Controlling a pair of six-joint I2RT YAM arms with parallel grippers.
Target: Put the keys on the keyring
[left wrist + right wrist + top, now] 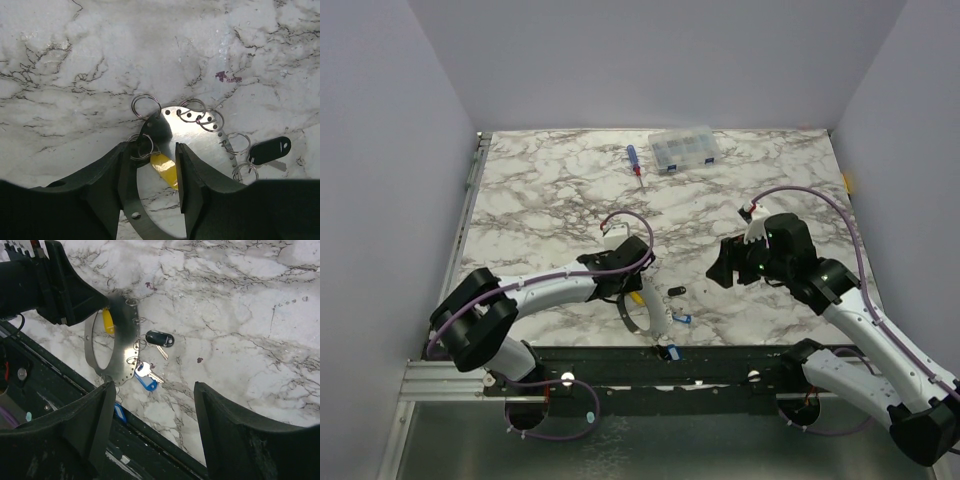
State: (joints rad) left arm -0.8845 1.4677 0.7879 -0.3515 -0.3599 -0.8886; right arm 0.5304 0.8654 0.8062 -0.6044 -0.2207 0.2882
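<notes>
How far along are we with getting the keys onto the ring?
Nothing looks clearly finished. In hand: the left gripper straddles the large grey perforated metal keyring beside the yellow-headed key; a firm grip isn't clear. Left: the black-headed key and blue-headed key lie on the marble tabletop by its rim, attachment unclear. The right gripper hovers open, empty.

Flat grey keyring [121,347] edged with wire loops, at the front of the table [250,315]; yellow key [107,321] within its hoop, black key [160,338] and blue key [145,380] just beside it.

No legible text (in any view)
</notes>
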